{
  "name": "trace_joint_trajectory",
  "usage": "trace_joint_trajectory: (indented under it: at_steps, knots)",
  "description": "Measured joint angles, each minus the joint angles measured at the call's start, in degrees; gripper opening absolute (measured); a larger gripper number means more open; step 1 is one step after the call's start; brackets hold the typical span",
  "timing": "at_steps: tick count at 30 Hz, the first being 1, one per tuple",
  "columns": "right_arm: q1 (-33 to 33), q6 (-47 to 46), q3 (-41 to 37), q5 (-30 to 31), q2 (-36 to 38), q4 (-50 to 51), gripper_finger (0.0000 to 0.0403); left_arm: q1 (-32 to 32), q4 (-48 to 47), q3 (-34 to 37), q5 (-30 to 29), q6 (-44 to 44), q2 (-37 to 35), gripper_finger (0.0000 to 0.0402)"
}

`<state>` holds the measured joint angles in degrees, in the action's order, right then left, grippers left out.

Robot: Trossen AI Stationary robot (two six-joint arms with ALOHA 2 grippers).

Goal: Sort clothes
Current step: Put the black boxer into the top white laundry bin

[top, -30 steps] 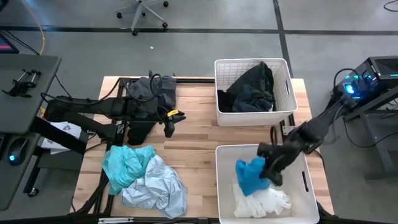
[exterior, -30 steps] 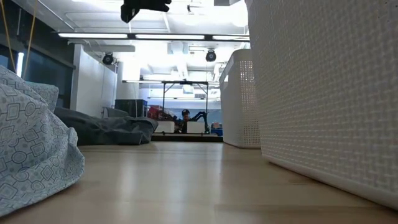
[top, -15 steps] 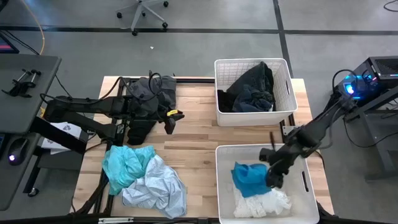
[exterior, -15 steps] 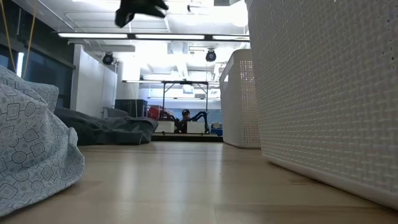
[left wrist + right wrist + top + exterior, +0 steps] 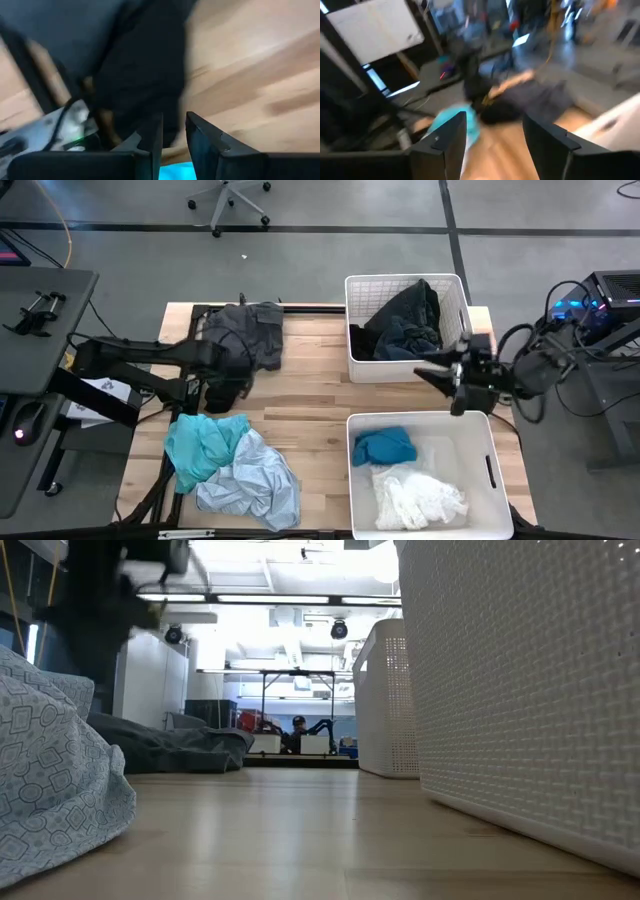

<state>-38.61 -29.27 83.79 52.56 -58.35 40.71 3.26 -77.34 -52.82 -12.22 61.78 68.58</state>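
Note:
A black garment lies on the table's left side, and my left gripper hangs over it, pointing down, its fingers a narrow gap apart with nothing between them. Behind it lies a grey garment. Teal and pale blue patterned clothes lie at the near left. A blue garment rests on a white one in the near bin. My right gripper is open, held level above the gap between the bins, pointing toward the table's left.
The far bin holds dark clothes. Bare wood lies between the clothes on the left and the bins. In the low view the bins' walls fill the right side. A black frame stands along the table's left edge.
My right gripper has let go of the blue garment, which now lies in the near bin. It has risen, turned level and moved toward the far edge. My left gripper has tipped from level to pointing down and sunk toward the black garment, drawing back toward the table's left.

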Motion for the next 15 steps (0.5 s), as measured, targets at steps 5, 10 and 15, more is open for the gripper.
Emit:
trace_joint_trajectory:
  at_steps: [5,10,15]
  knots:
    - [0.58,6.18,0.00,2.20,-0.89,-2.62,0.0181,1.33,7.42,12.22,5.97,0.73,-0.32,0.0106]
    - [2.28,5.56,-0.26,0.78,-2.68,-2.22,0.0181,3.27,11.81,12.46,1.34,2.34,2.89,0.0134]
    - [4.61,5.32,-0.27,0.28,-5.12,-2.21,0.0181,6.57,18.44,14.00,2.70,-3.71,6.69,0.0117]
